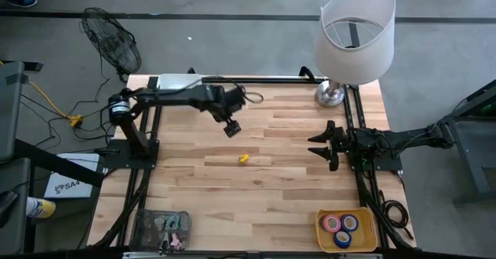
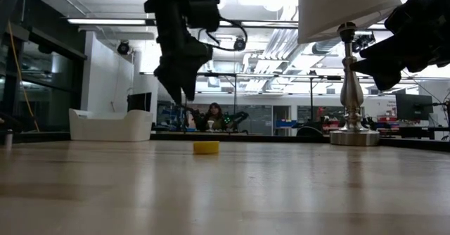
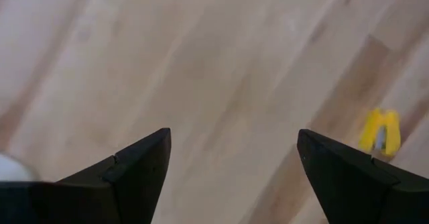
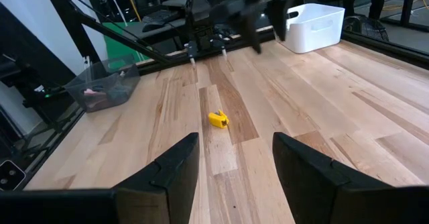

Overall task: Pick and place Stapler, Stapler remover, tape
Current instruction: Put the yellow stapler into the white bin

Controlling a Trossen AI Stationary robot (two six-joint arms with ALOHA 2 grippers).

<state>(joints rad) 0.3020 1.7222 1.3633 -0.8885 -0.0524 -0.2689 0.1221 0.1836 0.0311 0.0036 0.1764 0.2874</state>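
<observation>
L gripper is hanging above the table, arm reaching in from the L rear corner, pincer gaping wide w/ nothing in it. Yellow staple remover is lying mid-table, near and apart from it. R gripper is waiting at the R edge, pincer partly apart, holding nothing.

The tabletop is showing pale wood in long strips of lighter and darker tan. The staple remover is showing bright yellow. The tray is showing yellow, holding tape rolls in red, blue and purple. The lampshade is showing white over a silver base. The bin is showing white. Both arms are showing black.
</observation>
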